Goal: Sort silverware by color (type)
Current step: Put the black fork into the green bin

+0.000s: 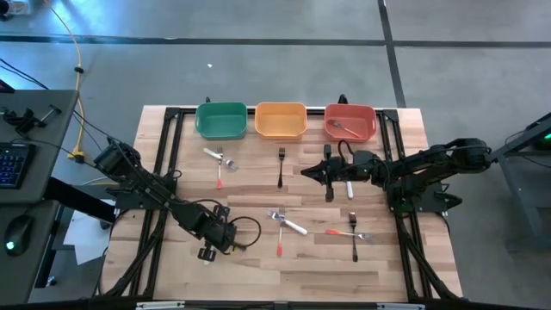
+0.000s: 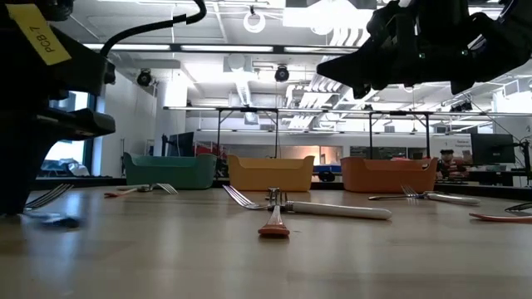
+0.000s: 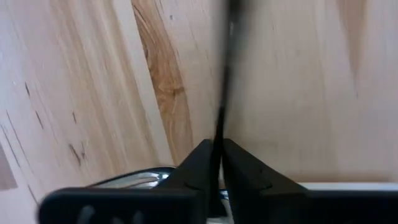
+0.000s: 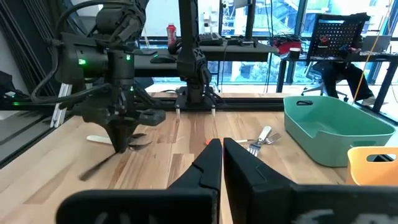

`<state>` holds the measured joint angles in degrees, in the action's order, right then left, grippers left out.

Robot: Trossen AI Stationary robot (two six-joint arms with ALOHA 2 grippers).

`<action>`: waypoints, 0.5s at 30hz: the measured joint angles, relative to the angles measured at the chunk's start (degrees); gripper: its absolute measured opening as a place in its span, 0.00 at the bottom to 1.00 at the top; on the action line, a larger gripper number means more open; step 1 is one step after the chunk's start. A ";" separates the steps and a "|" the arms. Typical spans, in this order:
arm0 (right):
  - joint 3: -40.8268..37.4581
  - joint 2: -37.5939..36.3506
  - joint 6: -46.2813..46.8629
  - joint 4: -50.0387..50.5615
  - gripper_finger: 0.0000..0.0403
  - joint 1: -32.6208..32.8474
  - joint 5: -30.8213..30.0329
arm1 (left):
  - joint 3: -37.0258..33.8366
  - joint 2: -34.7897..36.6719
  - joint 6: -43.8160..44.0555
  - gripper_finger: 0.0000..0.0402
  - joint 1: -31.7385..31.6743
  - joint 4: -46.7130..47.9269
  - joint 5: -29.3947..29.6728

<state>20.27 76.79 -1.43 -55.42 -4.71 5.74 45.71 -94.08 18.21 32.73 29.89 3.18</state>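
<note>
My left gripper (image 3: 217,163) grips a black-handled fork (image 3: 222,81) just above the table (image 1: 258,267); I lift it level before travelling to a bin. My right gripper (image 1: 307,172), fingers together and empty, hangs over the table's middle, so I route clear of it

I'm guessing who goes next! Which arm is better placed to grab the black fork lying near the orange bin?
Right. The right end effector hovers just beside that black fork, holding nothing. The left end effector is farther off, shut on another dark-handled fork.

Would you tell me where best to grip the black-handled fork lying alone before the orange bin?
Mid-handle, from straight above, fingers across it: the black-handled fork lies flat and straight, in line with the orange bin, with bare table on both sides.
</note>
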 joint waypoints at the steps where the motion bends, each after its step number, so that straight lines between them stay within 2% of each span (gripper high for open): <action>1: 0.00 0.00 -0.01 0.00 0.00 0.00 0.00 | -0.02 0.10 -1.27 0.03 -0.57 0.02 -0.87; 6: 0.00 0.00 -2.15 0.00 0.00 -0.15 0.00 | -0.30 1.96 -5.92 0.02 -4.40 0.65 -6.02; 15: 0.22 -0.11 -9.50 -0.11 0.00 -0.15 0.15 | -0.35 14.71 -5.00 0.01 -15.21 3.82 -5.45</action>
<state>20.49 76.69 -10.94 -55.53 -4.86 5.89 45.36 -79.38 13.21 17.52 33.71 -2.26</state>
